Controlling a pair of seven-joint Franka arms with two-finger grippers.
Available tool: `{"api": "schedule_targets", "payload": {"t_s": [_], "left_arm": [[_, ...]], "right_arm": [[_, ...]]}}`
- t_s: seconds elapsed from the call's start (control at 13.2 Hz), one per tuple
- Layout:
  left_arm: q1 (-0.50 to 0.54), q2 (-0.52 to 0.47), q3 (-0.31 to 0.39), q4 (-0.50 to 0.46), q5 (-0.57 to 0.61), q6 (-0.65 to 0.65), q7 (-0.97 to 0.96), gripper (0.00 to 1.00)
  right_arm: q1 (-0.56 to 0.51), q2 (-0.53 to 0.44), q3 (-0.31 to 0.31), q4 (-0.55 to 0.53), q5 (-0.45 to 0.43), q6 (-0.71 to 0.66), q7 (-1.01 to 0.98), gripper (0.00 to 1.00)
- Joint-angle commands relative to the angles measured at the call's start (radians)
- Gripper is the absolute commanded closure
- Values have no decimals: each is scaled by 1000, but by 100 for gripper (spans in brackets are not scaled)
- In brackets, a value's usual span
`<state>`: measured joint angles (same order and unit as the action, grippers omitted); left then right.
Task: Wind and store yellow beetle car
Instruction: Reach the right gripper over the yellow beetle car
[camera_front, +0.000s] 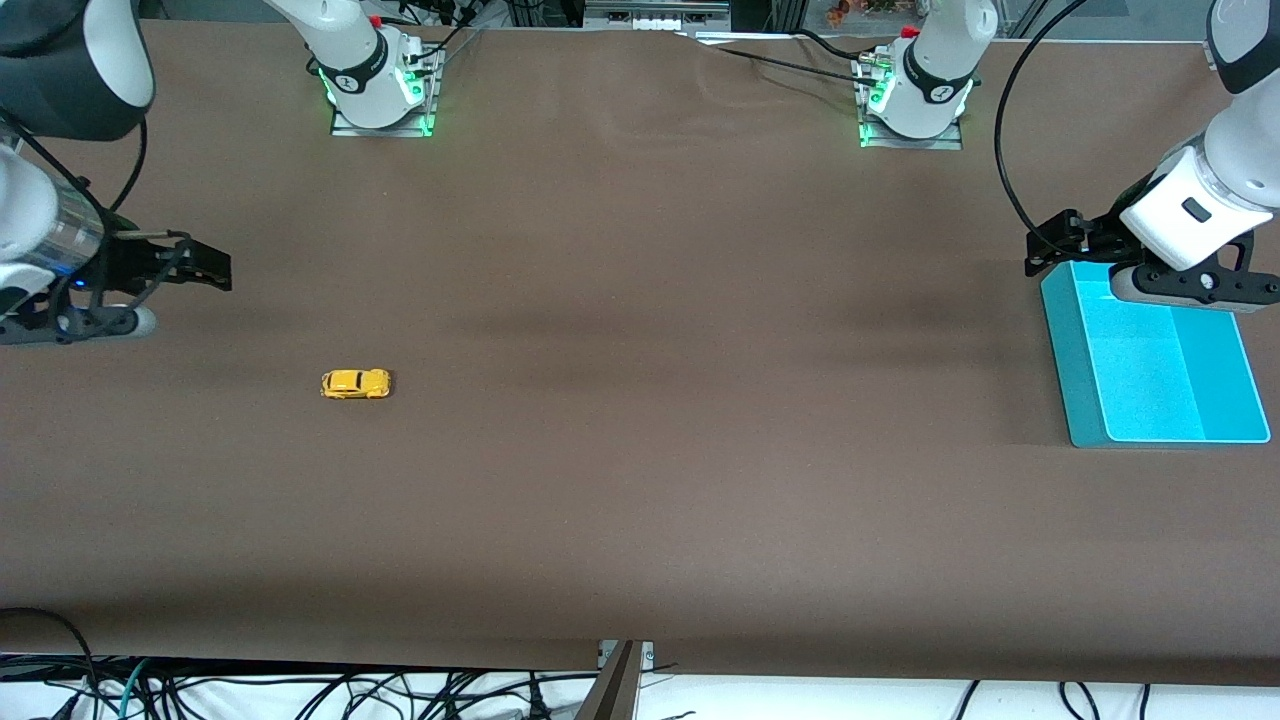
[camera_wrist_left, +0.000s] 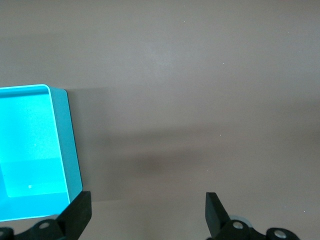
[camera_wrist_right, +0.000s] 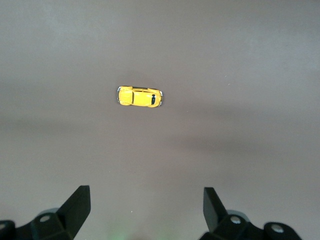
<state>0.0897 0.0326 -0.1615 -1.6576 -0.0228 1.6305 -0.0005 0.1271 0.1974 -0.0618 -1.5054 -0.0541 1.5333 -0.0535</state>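
Yellow beetle car (camera_front: 355, 384) sits alone on the brown table (camera_front: 640, 450) toward the right arm's end. Over bare table nearby, the right gripper (camera_front: 205, 268) hangs wide open and empty. The left gripper (camera_front: 1050, 245) hangs wide open and empty over the teal tray (camera_front: 1075, 370).

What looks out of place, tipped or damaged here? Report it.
Nothing stands out. The yellow beetle car sits upright on its wheels on the bare table, toward the right arm's end. The teal tray lies flat and holds nothing. The right claw and left claw are open, holding nothing.
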Motion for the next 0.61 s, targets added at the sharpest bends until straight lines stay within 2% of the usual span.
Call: {"api": "schedule_targets", "payload": {"t_s": [0.0,0.15,0.53], "left_arm": [[4,7,-7,24,9,-21,-1,0],[4,7,-7,24,9,-21,-1,0],[4,7,-7,24,9,-21,-1,0]], "right_arm": [[14,10,0,2,2,-18,-9,0],[23,26,0,1,-1,-18,-107,0],[16,96,-3,-7,-13,31,-568,0]]}}
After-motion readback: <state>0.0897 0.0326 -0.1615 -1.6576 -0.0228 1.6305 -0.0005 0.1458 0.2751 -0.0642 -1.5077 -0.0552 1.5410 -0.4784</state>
